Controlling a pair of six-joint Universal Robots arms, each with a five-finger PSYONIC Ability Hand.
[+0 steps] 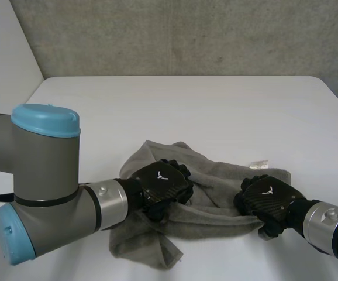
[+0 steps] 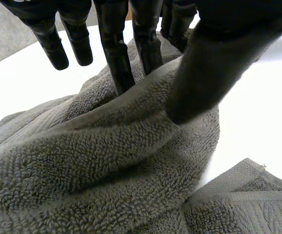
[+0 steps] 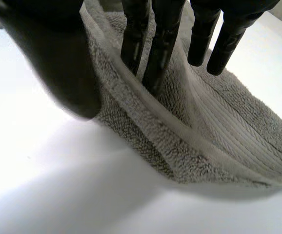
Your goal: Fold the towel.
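Left hand (image 1: 160, 181), right hand (image 1: 268, 199) pinch towel (image 1: 216, 182); white tag (image 1: 258, 164) unreadable.

Grey arms (image 1: 47, 170), lt-blue caps (image 1: 45, 120); black L hand (image 1: 162, 182), R hand (image 1: 269, 200), white logos (image 1: 160, 174).

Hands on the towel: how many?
2. The left hand pinches a raised fold near the middle of the towel; the right hand pinches the edge at its right end.

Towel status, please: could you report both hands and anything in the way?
Left hand pinches a mid ridge of towel. Right hand pinches its end edge. Cloth crumpled, unfolded, on table. Nothing blocking.
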